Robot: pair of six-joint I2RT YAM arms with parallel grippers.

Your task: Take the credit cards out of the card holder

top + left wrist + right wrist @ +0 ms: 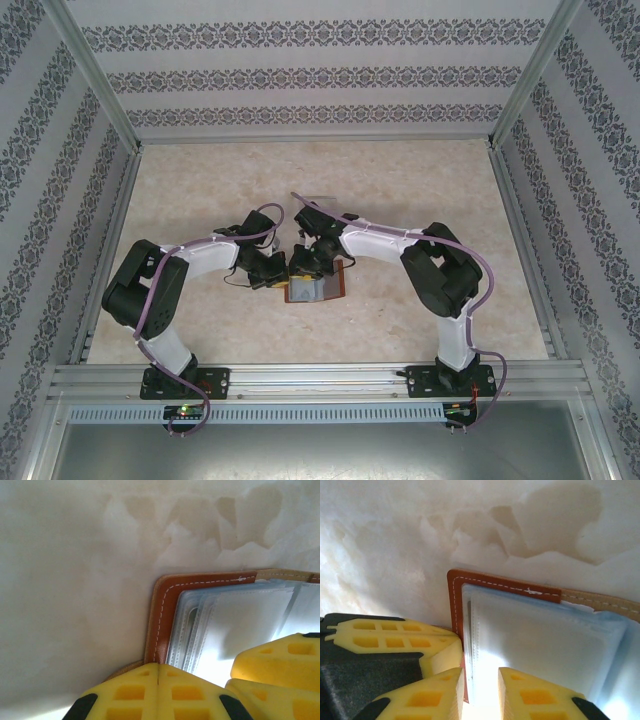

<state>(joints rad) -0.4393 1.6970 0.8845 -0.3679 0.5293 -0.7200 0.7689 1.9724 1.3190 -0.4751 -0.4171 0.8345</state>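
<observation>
The card holder (325,289) lies open on the table between both arms. Its reddish-brown leather rim (162,612) frames pale grey-blue plastic sleeves (545,640). My left gripper (159,672) is shut, its yellow tips meeting on the holder's left edge (454,600), with nothing seen between them. My right gripper (480,692) is open by a narrow gap, its fingertips (530,690) resting over the top sleeve. The right gripper's yellow fingers (280,665) show beside the left ones. The credit cards are hidden; I cannot make them out inside the sleeves.
The beige marbled table (200,200) stretches bare to the left, right and back. Aluminium rails (320,375) run along the near edge, and patterned walls (590,200) close in the sides. A small pale thing (318,203) lies just behind the arms.
</observation>
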